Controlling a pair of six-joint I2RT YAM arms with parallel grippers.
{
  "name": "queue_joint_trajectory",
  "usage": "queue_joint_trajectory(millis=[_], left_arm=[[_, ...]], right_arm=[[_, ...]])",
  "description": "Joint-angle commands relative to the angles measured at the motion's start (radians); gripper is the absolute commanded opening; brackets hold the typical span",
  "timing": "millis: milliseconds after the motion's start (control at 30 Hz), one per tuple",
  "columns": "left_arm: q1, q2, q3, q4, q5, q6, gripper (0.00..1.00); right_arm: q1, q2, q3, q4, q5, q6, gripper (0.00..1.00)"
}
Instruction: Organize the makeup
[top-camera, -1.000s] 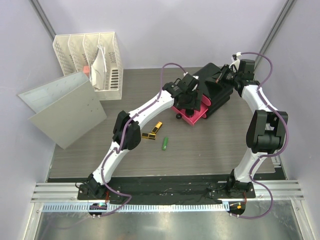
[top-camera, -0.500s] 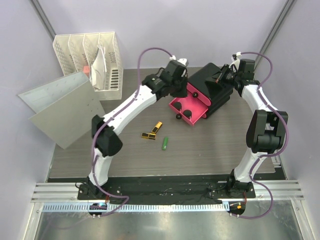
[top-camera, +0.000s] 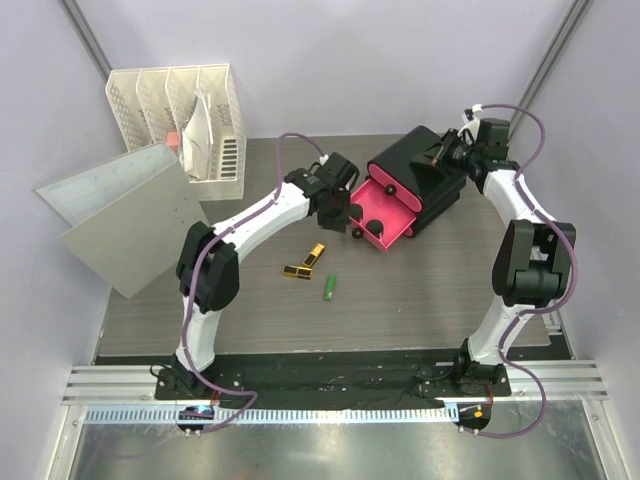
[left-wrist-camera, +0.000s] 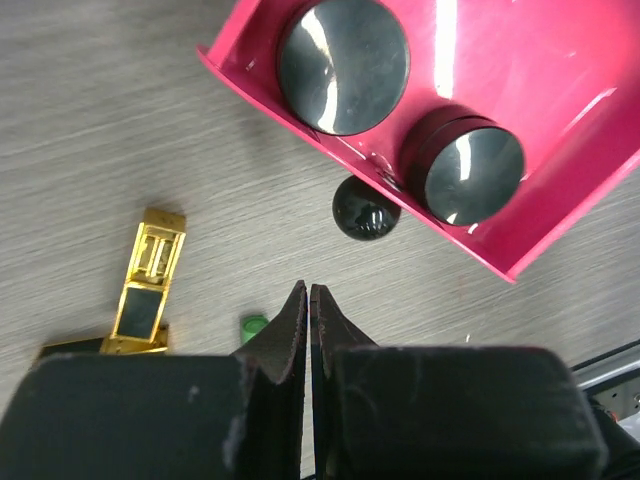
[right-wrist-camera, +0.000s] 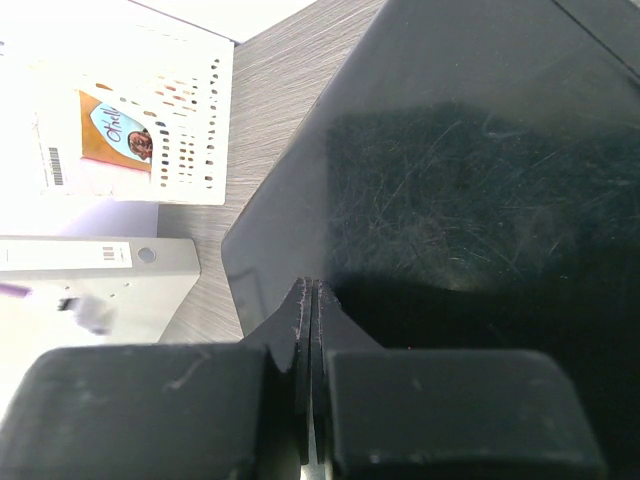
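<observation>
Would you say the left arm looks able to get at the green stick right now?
Probably yes: the green stick lies in the open near the left gripper, apart from the gold lipsticks, though its jaws are shut.

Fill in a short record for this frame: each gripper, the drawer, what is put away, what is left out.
left gripper: shut, empty, above the table near the drawer knob
right gripper: shut, at the top of the black organizer box; contact unclear
pink drawer: pulled open
in drawer: black disc, second black disc
left on table: gold-black lipstick, second lipstick, green stick
</observation>
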Motion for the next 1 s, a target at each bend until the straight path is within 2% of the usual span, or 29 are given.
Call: queue_joint_trajectory(millis=[0,200,333,600,800,967], left_arm=[[0.002,0.035,0.026,0.010,0.073,-0.064,0.00],[0.013,0.098,-0.029,0.140,0.176,-0.143,0.00],[0.015,0.118,-0.052,0.194,0.191,-0.185,0.00],[0.016,0.138,-0.028,0.224,0.133,-0.199,0.00],[0.016,0.138,-0.019,0.319,0.130,-0.211,0.00],[0.016,0.207,0.084,0.329,0.171,-0.222,0.00]], right_arm=[[0.007,0.084,-0.080,-0.256,0.119,-0.081,0.01],[0.007,0.085,-0.075,-0.256,0.117,-0.080,0.01],[0.007,0.082,-0.076,-0.256,0.117,-0.078,0.01],[0.007,0.085,-0.081,-0.256,0.117,-0.081,0.01],[0.007,0.090,-0.080,-0.256,0.117,-0.083,0.01],[0.007,0.093,-0.078,-0.256,0.115,-0.084,0.01]])
